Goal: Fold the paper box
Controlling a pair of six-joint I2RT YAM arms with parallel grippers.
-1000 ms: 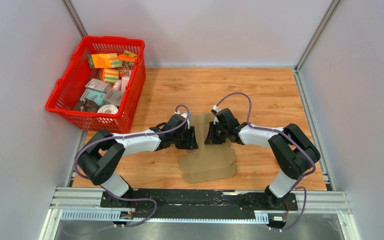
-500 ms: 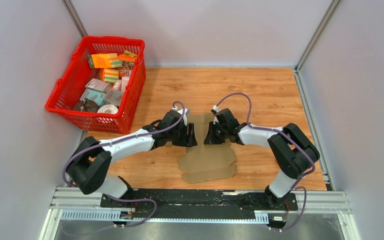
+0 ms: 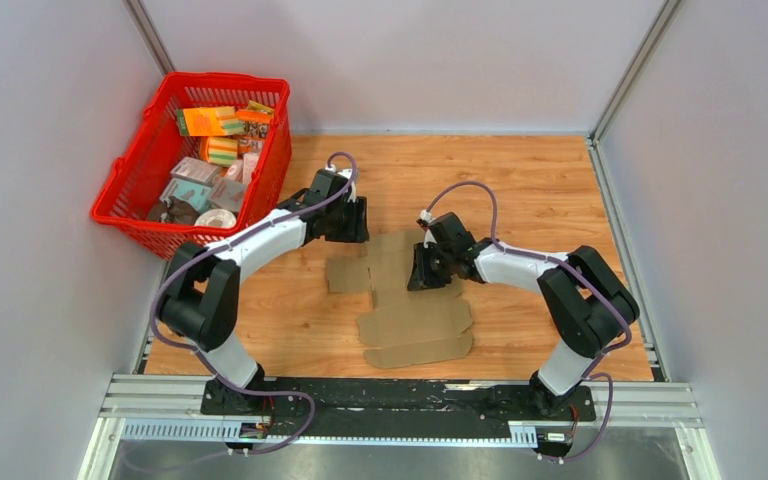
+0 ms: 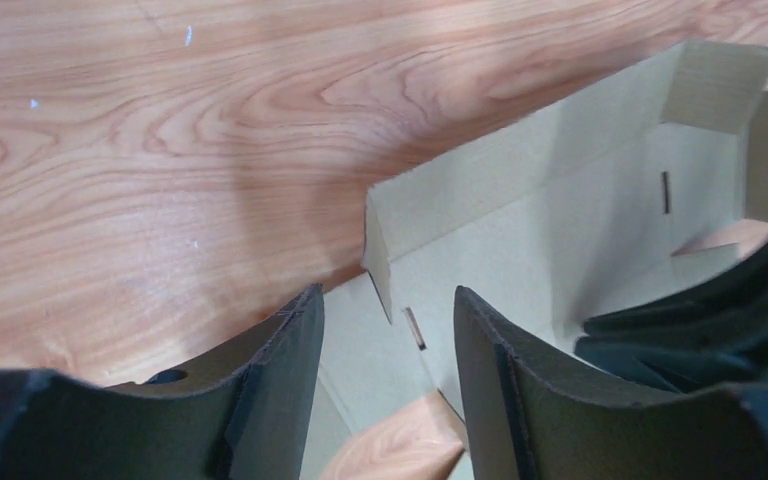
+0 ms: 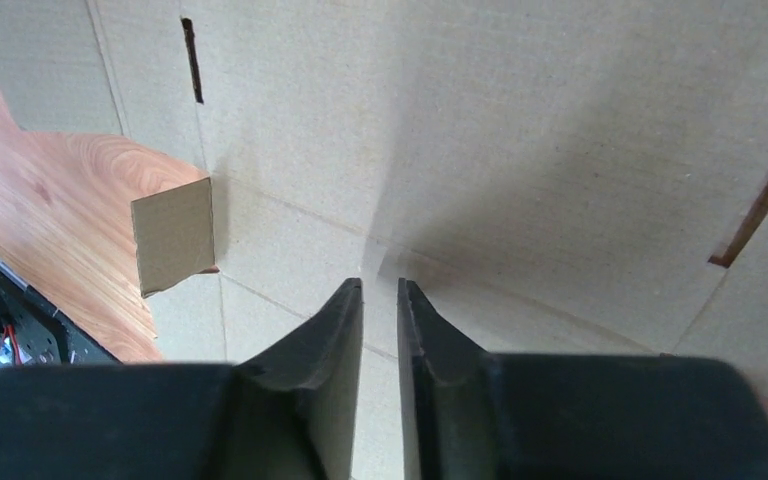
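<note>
Brown paper box lies part-folded — left gripper stands apart, empty. Right gripper is nearly together, grip unclear; better pin the base, crease along scores.

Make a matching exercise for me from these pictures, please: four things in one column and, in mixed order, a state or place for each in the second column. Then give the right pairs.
Column one:
1. paper box
2. red basket
3. left gripper
4. right gripper

Column two:
A. jaws clearly apart, nothing between them
B. jaws only a slit apart, close over cardboard
C. brown, lying mostly flat and unfolded
D. at the far left, holding colourful packets

Pairs: 1-C, 2-D, 3-A, 4-B
</note>
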